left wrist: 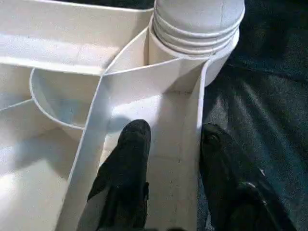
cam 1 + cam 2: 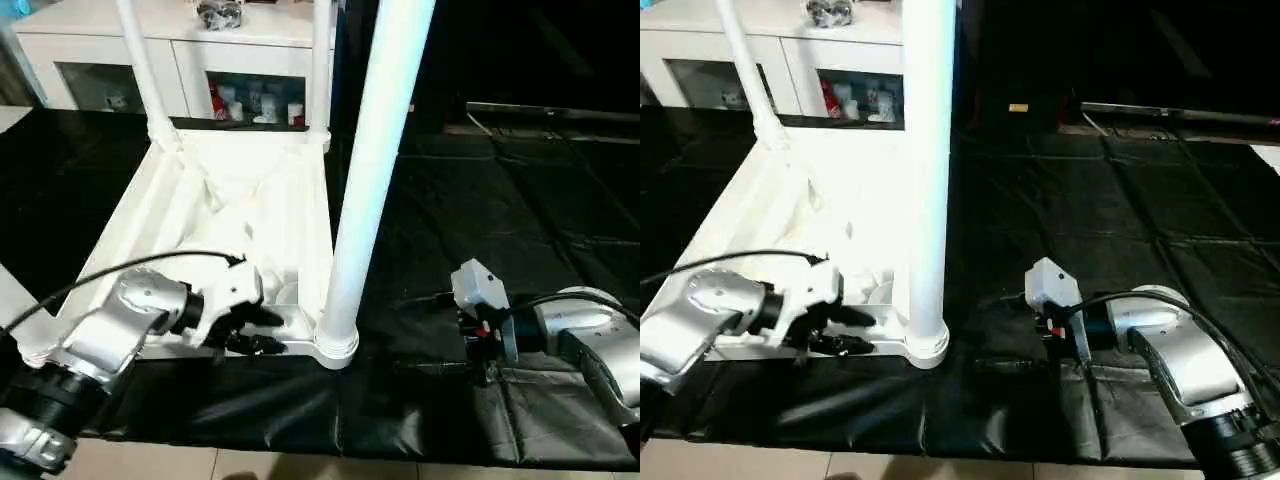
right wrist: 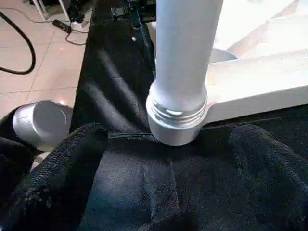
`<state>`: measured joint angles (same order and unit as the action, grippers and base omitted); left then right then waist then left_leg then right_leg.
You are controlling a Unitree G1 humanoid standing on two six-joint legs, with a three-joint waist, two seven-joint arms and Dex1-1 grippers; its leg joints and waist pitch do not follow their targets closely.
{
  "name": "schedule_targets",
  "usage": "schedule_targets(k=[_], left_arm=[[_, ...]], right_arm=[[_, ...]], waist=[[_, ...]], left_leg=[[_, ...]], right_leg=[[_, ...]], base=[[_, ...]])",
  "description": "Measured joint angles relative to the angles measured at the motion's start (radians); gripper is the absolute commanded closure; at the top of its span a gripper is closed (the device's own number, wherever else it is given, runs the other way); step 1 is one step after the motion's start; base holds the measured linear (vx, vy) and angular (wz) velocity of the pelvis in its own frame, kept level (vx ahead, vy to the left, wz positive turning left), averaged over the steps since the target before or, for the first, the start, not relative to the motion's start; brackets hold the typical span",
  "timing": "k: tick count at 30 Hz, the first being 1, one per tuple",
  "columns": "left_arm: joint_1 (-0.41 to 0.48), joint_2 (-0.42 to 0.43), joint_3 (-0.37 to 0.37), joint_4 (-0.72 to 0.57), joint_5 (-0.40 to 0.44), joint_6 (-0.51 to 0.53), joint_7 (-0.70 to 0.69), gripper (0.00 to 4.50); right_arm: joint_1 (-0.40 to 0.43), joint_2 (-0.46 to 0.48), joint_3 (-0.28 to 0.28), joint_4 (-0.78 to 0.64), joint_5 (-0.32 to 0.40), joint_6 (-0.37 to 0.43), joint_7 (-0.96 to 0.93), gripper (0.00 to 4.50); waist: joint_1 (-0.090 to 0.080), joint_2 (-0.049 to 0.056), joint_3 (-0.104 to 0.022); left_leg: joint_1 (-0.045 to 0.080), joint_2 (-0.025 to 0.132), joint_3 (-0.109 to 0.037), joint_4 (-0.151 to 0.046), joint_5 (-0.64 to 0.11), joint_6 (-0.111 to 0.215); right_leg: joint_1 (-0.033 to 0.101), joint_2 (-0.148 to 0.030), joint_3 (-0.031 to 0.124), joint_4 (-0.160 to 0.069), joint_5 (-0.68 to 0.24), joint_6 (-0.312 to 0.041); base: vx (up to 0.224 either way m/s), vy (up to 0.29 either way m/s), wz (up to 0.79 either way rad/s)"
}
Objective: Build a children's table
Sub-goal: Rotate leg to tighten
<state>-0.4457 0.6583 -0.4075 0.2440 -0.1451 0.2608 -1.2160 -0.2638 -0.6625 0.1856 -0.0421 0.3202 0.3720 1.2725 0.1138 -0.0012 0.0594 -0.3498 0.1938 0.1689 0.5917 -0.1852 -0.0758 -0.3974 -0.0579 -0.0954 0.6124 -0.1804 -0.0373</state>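
The children's table top (image 2: pixel 200 200) lies upside down on black cloth, ribbed underside up. One white leg (image 2: pixel 375 150) stands in the near right corner socket (image 2: pixel 337 345). Two more legs (image 2: pixel 145 70) (image 2: pixel 320 70) rise from the far corners. My left gripper (image 2: pixel 255 330) is at the top's near edge, just left of that socket. Its jaws are open and straddle the outer rim wall (image 1: pixel 198 120), one finger (image 1: pixel 127 159) inside the channel and the other outside over the cloth. My right gripper (image 3: pixel 171 139) hovers low over the cloth right of the near leg (image 3: pixel 185 57), wide open and holding nothing.
A white glass-door cabinet (image 2: pixel 200 50) stands behind the table top. Black cloth (image 2: pixel 500 200) covers the ground to the right, and its front edge meets pale floor tiles (image 2: pixel 300 465). A black cable (image 3: pixel 19 43) lies on the tiles.
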Motion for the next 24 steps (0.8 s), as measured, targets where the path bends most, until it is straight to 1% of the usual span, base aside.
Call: schedule_targets(k=[2,3,6,9,10,13,16,18,20,21,24], left_arm=[[-0.003,0.002,-0.003,0.007,0.003,0.000,-0.014,3.17],[-0.003,0.004,-0.003,0.008,0.004,0.000,-0.017,3.17],[-0.003,0.011,-0.003,0.014,0.012,-0.006,-0.022,3.47],[-0.006,0.006,-0.003,0.035,0.022,-0.023,-0.022,3.60],[-0.010,0.001,-0.003,0.052,0.032,-0.030,-0.016,3.82],[-0.026,-0.008,-0.003,0.100,0.062,-0.051,0.017,4.00],[-0.040,-0.030,-0.001,0.119,0.074,-0.052,0.045,4.31],[-0.045,-0.047,-0.001,0.124,0.073,-0.048,0.044,4.32],[-0.046,-0.063,0.004,0.125,0.061,-0.041,0.045,4.46],[-0.044,-0.070,0.011,0.125,0.055,-0.041,0.045,4.46],[-0.037,-0.075,0.021,0.124,0.045,-0.041,0.031,4.46]], right_arm=[[0.002,0.000,0.000,-0.006,0.000,0.008,-0.003,0.00],[0.005,0.000,0.000,-0.011,0.000,0.010,-0.005,0.00],[0.023,0.000,0.000,-0.020,0.000,0.011,-0.012,0.00],[0.024,0.000,0.000,-0.020,-0.001,0.012,-0.020,0.00],[0.024,0.001,0.000,-0.020,-0.001,0.012,-0.023,0.00],[0.024,0.004,0.002,-0.020,-0.005,0.012,-0.031,0.00],[0.024,0.006,0.008,-0.020,-0.010,0.012,-0.032,0.00],[0.023,0.017,0.009,-0.018,-0.012,0.009,-0.043,0.00],[0.020,0.031,0.009,-0.009,-0.013,0.008,-0.057,0.00],[0.018,0.033,0.009,-0.001,-0.013,0.007,-0.062,0.00],[0.002,0.044,0.010,0.024,-0.018,0.005,-0.072,0.00]], waist=[[0.000,0.003,-0.002],[0.000,0.003,-0.002],[0.000,0.004,-0.003],[0.000,0.005,-0.003],[0.000,0.005,-0.003],[0.001,0.005,-0.003],[-0.001,0.005,-0.003],[-0.004,0.005,-0.003],[-0.008,0.006,-0.004],[-0.009,0.006,-0.004],[-0.010,0.008,-0.005]], left_leg=[[0.000,0.000,0.000,0.000,0.000,0.000],[0.000,0.000,0.000,0.000,0.000,0.000],[0.000,0.000,0.000,0.000,0.000,0.000],[0.001,0.000,0.000,0.000,0.000,0.000],[0.001,0.000,0.000,0.000,0.000,0.000],[0.001,0.000,-0.001,0.000,0.000,0.000],[0.001,0.000,-0.001,0.001,0.000,0.000],[0.001,0.000,-0.001,0.003,0.000,0.000],[-0.001,0.000,-0.001,0.004,0.000,0.000],[0.000,0.000,-0.001,0.004,0.000,0.001],[-0.001,0.000,-0.001,0.004,0.000,0.001]], right_leg=[[0.000,0.000,0.000,0.000,0.000,0.000],[0.000,0.000,0.000,0.000,0.000,0.000],[0.000,0.000,0.000,0.000,0.000,0.000],[0.001,0.000,0.000,0.000,0.000,0.000],[0.001,0.000,0.000,0.000,0.000,0.000],[0.002,0.000,-0.001,-0.001,0.000,0.000],[0.002,0.000,-0.002,-0.003,0.000,0.000],[0.002,-0.001,-0.002,-0.003,0.000,0.001],[0.002,-0.002,-0.002,-0.003,0.000,0.001],[0.002,-0.002,-0.002,-0.003,0.000,0.001],[0.001,-0.002,-0.002,-0.001,0.001,0.001]], base=[[0.000,0.000,0.00],[0.000,0.000,0.00],[0.000,0.000,0.00],[0.000,0.000,0.00],[0.000,0.000,0.00],[0.000,0.000,0.00],[0.000,0.000,0.00],[0.000,0.000,0.00],[0.000,0.000,0.00],[0.000,0.000,0.00],[0.000,0.000,0.00]])
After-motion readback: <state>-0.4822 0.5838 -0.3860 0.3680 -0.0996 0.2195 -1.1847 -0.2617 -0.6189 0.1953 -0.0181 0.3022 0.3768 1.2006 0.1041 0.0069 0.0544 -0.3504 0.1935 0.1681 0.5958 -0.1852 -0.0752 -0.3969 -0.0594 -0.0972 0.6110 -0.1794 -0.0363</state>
